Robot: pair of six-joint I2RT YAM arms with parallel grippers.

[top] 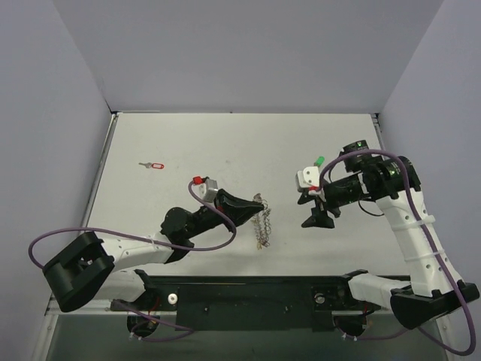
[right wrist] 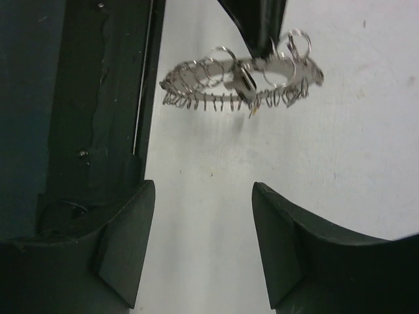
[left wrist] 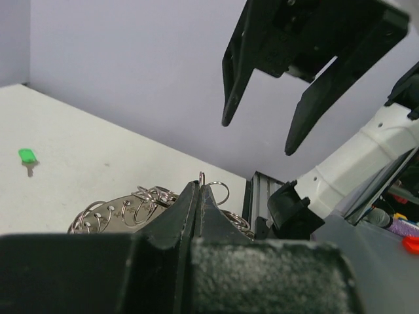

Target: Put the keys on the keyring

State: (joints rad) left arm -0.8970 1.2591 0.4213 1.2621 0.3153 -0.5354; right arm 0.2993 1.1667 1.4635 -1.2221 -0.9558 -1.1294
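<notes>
- Two loose keys are counted on the table [top: 225, 139]: one red-headed key [top: 154, 165] and one green-headed key [left wrist: 26, 156].
- One keyring [top: 262, 223] is seen; the small wire loops strung on it are too many and too blurred to be counted.
- Two grippers are counted: one left gripper [top: 260, 204] and one right gripper [top: 319, 222].
- One table is seen.

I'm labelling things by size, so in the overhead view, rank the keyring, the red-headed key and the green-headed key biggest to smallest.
1. keyring, clearly the largest.
2. red-headed key and green-headed key: not ranked, because the green one only partly shows beside the right arm.
</notes>
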